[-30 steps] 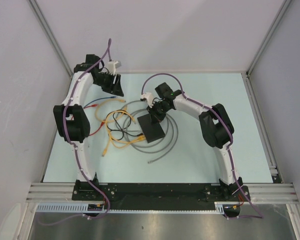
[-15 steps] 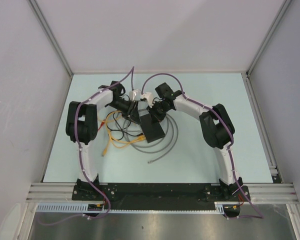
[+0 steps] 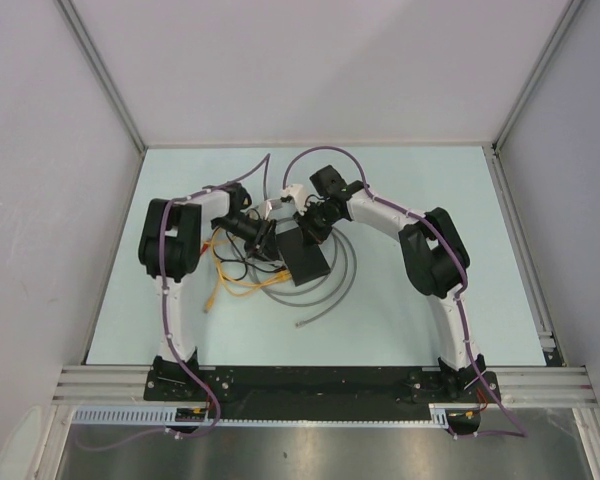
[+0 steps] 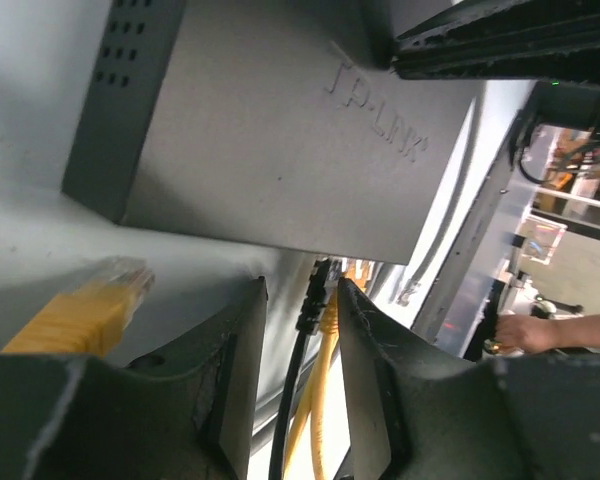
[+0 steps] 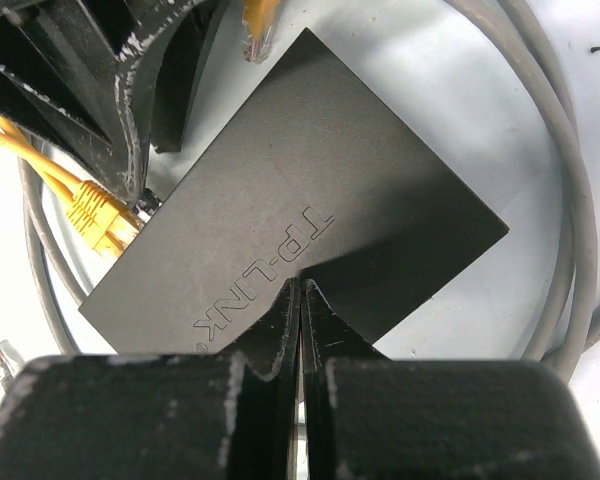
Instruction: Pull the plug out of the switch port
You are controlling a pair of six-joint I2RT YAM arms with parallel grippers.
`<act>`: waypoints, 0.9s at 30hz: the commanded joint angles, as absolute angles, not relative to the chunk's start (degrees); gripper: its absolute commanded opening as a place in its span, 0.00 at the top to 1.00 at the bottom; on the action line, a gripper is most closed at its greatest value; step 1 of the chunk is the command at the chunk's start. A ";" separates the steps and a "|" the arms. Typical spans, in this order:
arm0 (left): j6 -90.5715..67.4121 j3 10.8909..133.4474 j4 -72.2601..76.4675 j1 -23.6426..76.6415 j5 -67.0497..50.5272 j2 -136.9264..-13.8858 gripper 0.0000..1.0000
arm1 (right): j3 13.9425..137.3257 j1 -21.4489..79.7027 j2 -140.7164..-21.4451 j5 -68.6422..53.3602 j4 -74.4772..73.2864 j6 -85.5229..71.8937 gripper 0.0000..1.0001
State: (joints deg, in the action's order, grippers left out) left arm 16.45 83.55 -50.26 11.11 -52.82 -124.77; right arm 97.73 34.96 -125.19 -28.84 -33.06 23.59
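Matte-black switch lies midway between the left and right edges of the surface. The right wrist view shows the right pincer closed, tips on the switch top. The left wrist view shows the left pincer apart, astride a black cable.

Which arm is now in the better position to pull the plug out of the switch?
The left. The left claw is open and faces the port edge of the switch, with a black cable and a yellow cable between its jaws. The right claw is shut, resting on top.
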 commanded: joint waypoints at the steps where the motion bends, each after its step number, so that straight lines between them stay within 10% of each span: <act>1: 17.05 84.28 -48.51 11.42 -56.51 -126.73 0.59 | 94.04 34.89 -129.38 -19.78 -39.11 24.79 1.00; 27: 20.57 88.50 -53.35 14.06 -57.48 -131.04 0.81 | 94.48 34.54 -130.34 -19.60 -38.85 24.52 1.00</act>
